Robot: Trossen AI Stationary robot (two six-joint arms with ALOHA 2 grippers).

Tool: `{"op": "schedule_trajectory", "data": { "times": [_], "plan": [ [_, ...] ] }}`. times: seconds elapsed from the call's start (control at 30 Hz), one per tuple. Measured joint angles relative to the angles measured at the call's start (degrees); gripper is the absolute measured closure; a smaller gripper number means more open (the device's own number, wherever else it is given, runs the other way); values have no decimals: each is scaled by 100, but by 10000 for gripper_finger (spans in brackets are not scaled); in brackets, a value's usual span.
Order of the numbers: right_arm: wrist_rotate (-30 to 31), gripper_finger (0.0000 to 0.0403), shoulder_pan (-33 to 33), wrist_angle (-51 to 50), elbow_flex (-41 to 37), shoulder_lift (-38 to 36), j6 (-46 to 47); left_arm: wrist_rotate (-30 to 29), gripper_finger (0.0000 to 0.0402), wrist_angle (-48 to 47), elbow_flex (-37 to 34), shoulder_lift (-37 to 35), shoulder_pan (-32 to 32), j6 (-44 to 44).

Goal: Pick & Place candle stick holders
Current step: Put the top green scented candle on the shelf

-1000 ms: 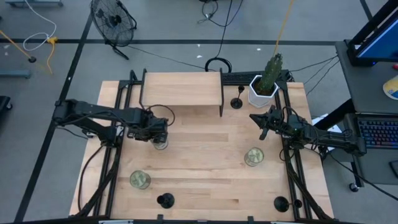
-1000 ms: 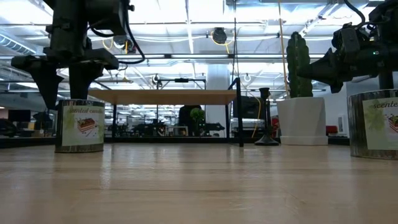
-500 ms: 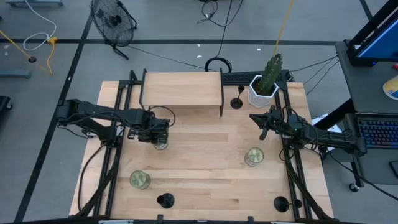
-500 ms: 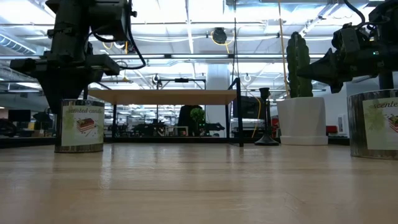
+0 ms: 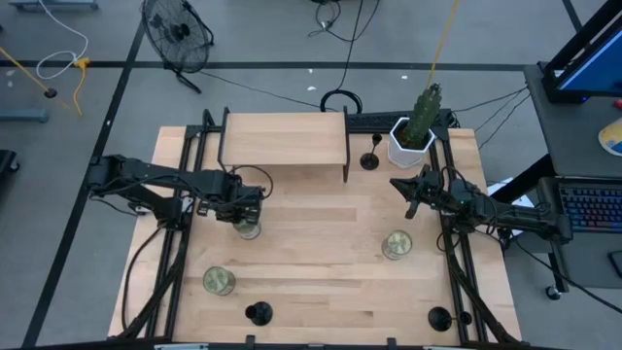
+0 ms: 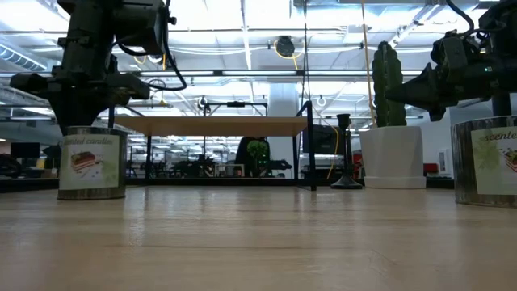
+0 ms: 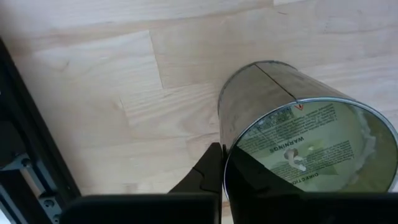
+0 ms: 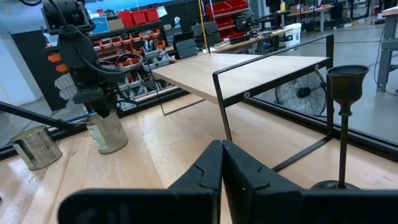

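Note:
Three black candle stick holders stand on their round bases: one (image 5: 370, 160) beside the shelf's right leg, also in the right wrist view (image 8: 343, 124), one (image 5: 258, 313) at the near edge, and one (image 5: 439, 318) at the near right. No gripper touches them. My left gripper (image 5: 249, 216) points down at the table's left middle, shut on a candle tin (image 5: 250, 229). My right gripper (image 5: 400, 185) hangs shut and empty above the table's right side, near the cactus pot. My left gripper grips the candle tin's rim (image 7: 227, 163) at its top edge, with one finger (image 7: 210, 167) outside the wall and the other inside. The fingers come from above, pointing down. The tin (image 6: 91, 162) stands upright on the table below them.
A low wooden shelf on black legs (image 5: 284, 141) stands at the far middle. A white pot with a cactus (image 5: 413, 136) sits at the far right. Two more candle tins stand at the near left (image 5: 219, 282) and right of middle (image 5: 397, 245).
My left gripper has shut, its fingers closing from either side of the candle tin's wall onto its rim. The tin has slid a little toward the table's left edge and still stands on the table.

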Motion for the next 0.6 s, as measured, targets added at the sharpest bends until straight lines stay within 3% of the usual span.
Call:
{"op": "schedule_trajectory", "data": {
  "times": [0.6],
  "plan": [
    [0, 399, 1, 6, 0, 0, 0, -168, 399, -9, 610, -607, 201, 816]
  ]
}}
